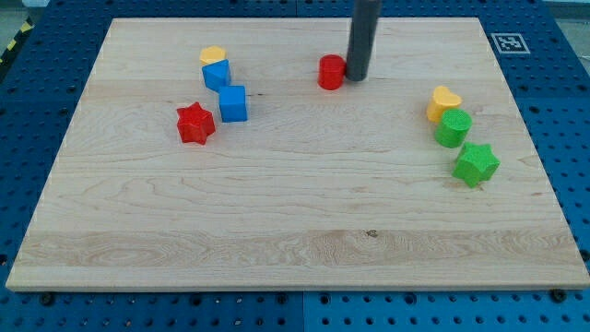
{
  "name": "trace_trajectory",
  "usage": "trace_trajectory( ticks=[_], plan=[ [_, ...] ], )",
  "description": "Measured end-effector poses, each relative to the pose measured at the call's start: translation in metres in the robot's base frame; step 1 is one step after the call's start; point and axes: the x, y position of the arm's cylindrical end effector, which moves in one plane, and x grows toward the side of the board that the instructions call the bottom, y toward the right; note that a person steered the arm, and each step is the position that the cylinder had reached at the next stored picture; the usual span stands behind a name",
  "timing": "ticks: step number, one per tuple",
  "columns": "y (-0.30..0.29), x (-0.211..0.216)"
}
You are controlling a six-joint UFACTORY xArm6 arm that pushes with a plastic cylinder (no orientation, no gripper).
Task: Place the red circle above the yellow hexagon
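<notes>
The red circle sits near the view's top, right of centre-left. My tip stands right against its right side, touching or nearly touching it. The yellow hexagon lies at the view's upper left, touching the top of a blue block. The red circle is well to the right of the yellow hexagon and slightly lower in the view.
A blue cube and a red star lie below the hexagon. At the view's right are a yellow heart, a green round block and a green star. The wooden board ends at blue pegboard.
</notes>
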Motion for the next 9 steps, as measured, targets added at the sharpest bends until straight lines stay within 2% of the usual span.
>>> trace_trajectory(
  ticks=[1,3,6,8,9],
  plan=[
    [-0.019,-0.001],
    [-0.016,0.017],
    [-0.035,0.017],
    [-0.083,-0.024],
    [-0.127,-0.042]
  ],
)
